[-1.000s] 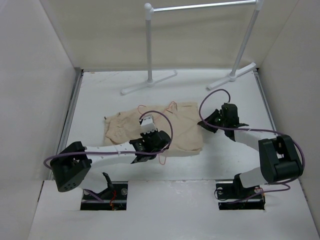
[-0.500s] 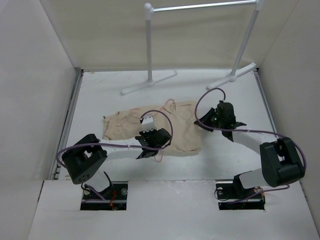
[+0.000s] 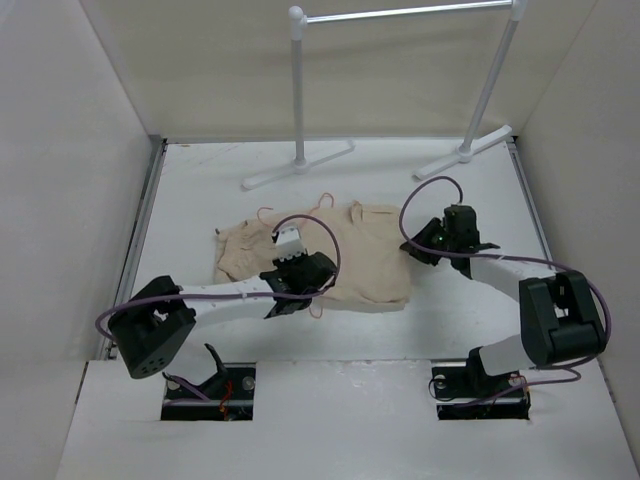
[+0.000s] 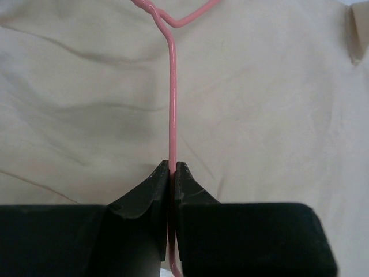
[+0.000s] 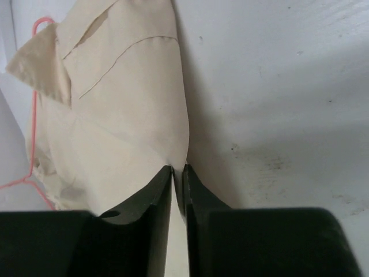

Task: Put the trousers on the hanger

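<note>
Nearest the bases, my left pincer (image 4: 171,167) is clamped tight on the hanger (image 4: 172,98), gripping a straight run of pink wire that leads away to the twist. The wire lies over the trousers (image 4: 259,115). They are spread flat in the middle of the bench (image 3: 480,190), with loops of pink showing at their near and far edges in the top view.

A little further out, my right pincer (image 5: 177,170) sits at the trousers' right-hand edge. Its jaws are a sliver apart with a fold of cloth meeting the tips, and I cannot tell whether it has any fabric.

To do this step well, I judge the left should hold the wire steady and low while the right takes a firm bite of one cloth layer. I'd then draw the cloth across the bar slowly, so the soft cotton doesn't bunch or drag the hanger askew.

Beyond, the white rack (image 3: 300,100) stands well clear at the far side.
</note>
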